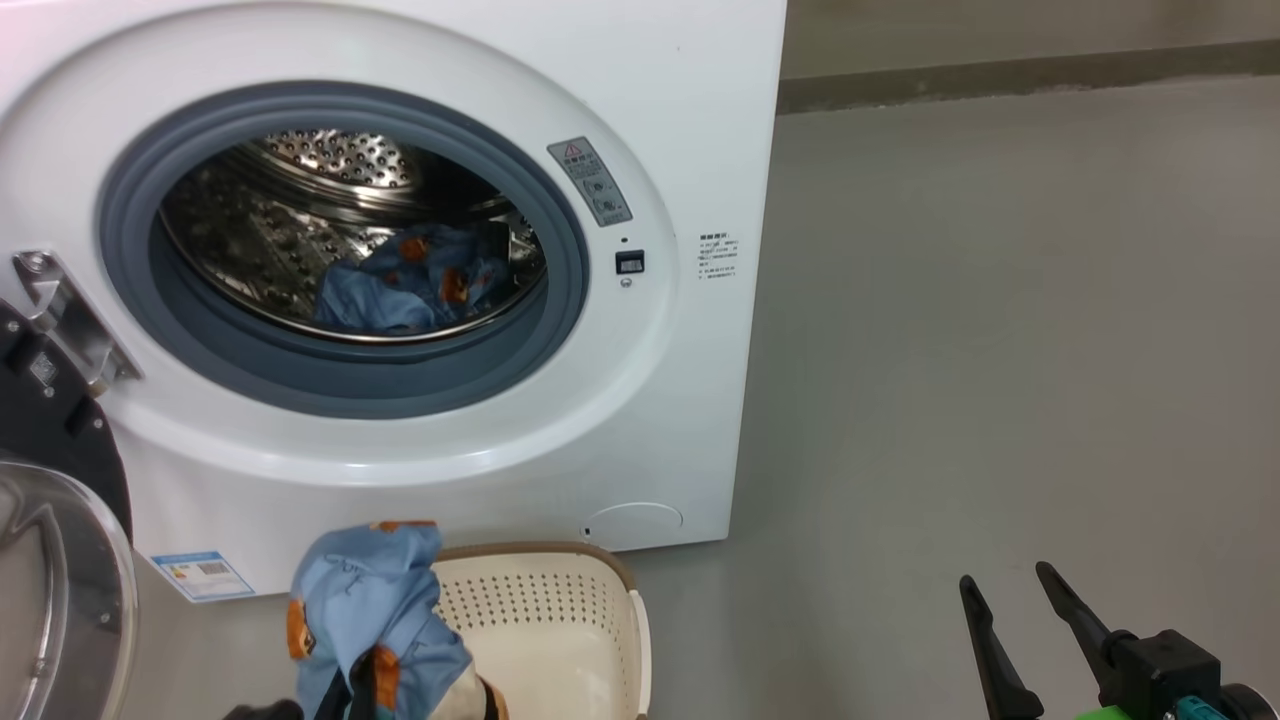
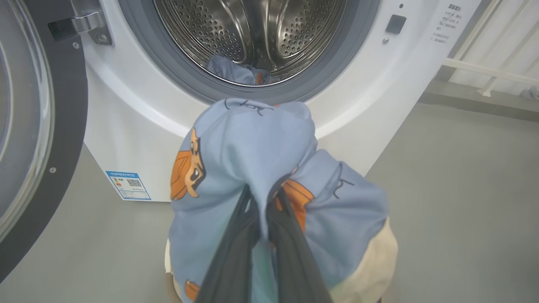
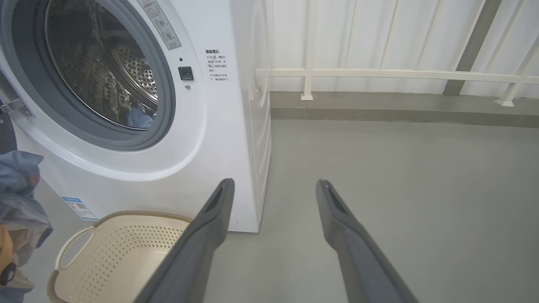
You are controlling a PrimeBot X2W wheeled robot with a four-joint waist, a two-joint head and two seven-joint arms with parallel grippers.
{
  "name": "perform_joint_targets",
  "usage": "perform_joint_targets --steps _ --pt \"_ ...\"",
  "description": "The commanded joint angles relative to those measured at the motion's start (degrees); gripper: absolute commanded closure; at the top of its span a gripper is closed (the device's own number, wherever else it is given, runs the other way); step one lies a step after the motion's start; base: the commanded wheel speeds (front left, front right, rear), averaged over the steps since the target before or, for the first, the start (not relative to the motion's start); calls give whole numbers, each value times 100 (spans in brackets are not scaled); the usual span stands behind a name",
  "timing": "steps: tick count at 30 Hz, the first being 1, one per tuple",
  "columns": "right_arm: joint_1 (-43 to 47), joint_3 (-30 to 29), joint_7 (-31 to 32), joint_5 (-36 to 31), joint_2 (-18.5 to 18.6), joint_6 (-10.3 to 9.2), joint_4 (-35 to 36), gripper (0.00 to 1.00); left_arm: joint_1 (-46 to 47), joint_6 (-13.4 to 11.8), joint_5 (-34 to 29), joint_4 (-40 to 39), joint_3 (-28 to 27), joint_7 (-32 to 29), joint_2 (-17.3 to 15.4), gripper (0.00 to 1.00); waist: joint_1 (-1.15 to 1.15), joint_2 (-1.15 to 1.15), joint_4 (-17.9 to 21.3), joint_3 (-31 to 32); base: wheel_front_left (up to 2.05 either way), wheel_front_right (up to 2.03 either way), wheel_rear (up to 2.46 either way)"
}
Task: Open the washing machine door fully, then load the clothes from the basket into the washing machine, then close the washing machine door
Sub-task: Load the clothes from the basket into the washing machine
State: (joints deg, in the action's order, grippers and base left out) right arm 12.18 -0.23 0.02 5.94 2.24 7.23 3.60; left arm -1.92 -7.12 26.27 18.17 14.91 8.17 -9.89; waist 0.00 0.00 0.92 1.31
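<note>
Dark, long fingers of my left claw [image 2: 263, 193] are pinched almost together on a bundled light blue fabric garment [image 2: 252, 143] printed with orange-and-black cartoon figures. A cream part hangs at its lower right. The cloth bulges over both fingertips, so I can follow the fingers only to the fold where they vanish.

Just below the claw and reaching off to its right sits the small cream-white perforated plastic basket [image 1: 585, 600] with a brown woven-look rim. The held bundle hangs over its left end.

Ahead of the claw stands the big white front-loading washing machine [image 1: 690, 150] with its mouth uncovered. I see the grey-blue rubber gasket [image 1: 575, 250], then the steel perforated drum [image 1: 330, 160]. A second light blue piece [image 1: 410, 285] of the same print lies at the drum's bottom. Between my bundle and that mouth I see only the machine's white front lip and the gasket.

Left of the claw, the large round door [image 2: 67, 126], with a glossy black rim around a bulging clear glass bowl, hangs swung wide on its metal hinge [image 1: 60, 300], off the opening. A small blue label sticker [image 1: 203, 573] sits low on the machine's front, ahead and left of the claw.

Well off to the right, my right claw [image 1: 1003, 575] hovers over the grey floor [image 1: 1000, 300], fingers spread wide and empty.
</note>
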Motion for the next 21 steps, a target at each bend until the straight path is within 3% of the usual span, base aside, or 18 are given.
perform_joint_targets --steps 1,11,21 --pt "-261 151 7 -35 69 25 198 0 390 -8 40 -45 -161 54 -40 100 0 0 13 -82 0 0 0" --pt "-543 210 5 7 108 25 329 0 1427 72 34 326 -42 -371 -25 100 0 0 137 -773 0 0 0" --pt "-1036 305 -327 154 90 25 120 0 3199 312 -19 1120 -60 -1117 -465 100 0 0 615 -1780 0 0 0"
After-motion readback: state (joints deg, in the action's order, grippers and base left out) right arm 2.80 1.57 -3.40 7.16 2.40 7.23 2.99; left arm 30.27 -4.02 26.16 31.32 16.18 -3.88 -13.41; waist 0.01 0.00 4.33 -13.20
